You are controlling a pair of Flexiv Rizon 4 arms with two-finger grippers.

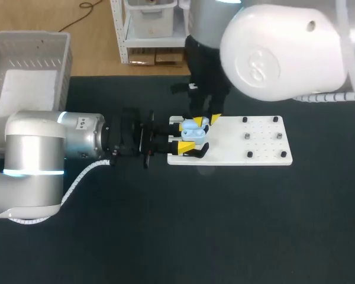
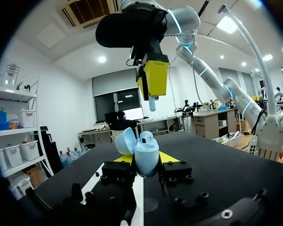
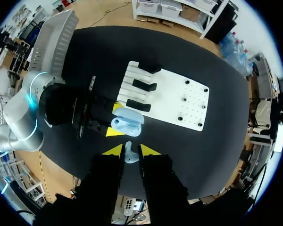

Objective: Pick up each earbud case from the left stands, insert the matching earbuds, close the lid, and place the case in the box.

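The white board (image 1: 260,148) lay on the dark surface (image 1: 225,236), and everything that mattered was gathered at its left end. There the left claw (image 1: 186,136) came in level from beyond the board's left edge. Its yellow-tipped fingers were clamped on the light blue earbud case (image 2: 146,153), one finger against each side. The case was held over the board's left end, close by the black stands (image 3: 144,85) that stood in a row there. Its lid was tilted open. The case was held clear of the board.

Over that same end of the board the right claw (image 3: 130,150) pointed straight down. Its fingers were set narrow and pinched a light blue earbud (image 3: 129,153) between the yellow tips. The earbud hung above the open case, apart from it.

Small pegs (image 1: 247,136) dotted the board's right half. The white box (image 1: 29,65) stood well apart from the board, beyond its left end.
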